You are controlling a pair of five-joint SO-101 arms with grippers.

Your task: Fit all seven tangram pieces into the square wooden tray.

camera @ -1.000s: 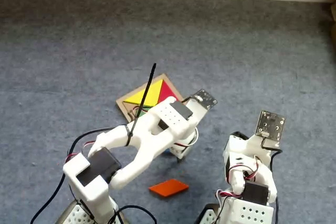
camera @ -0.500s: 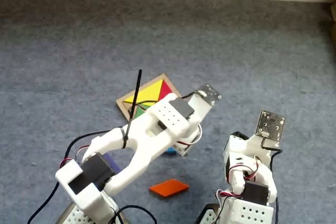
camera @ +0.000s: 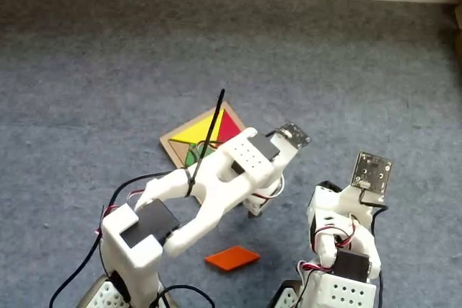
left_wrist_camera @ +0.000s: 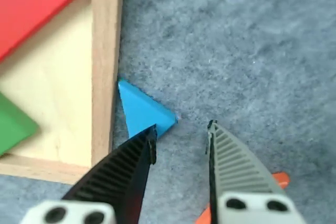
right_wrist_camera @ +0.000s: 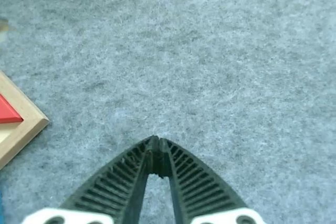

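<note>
Step in hand, I judge: pickup of blue triangle (left_wrist_camera: 142, 111), lying on carpet (left_wrist_camera: 252, 40) against tray (left_wrist_camera: 105, 51) outer rim, not yet inside. My left gripper (left_wrist_camera: 181, 128) low beside tray, jaws parted, empty, dark jaw at triangle's tip; contact unclear. Next I'd shift toward tray to straddle piece, then pinch. Orange piece (camera: 231, 257) lies well off tray. Right gripper (right_wrist_camera: 156, 153) clenched on nothing, parked away from tray.
</note>
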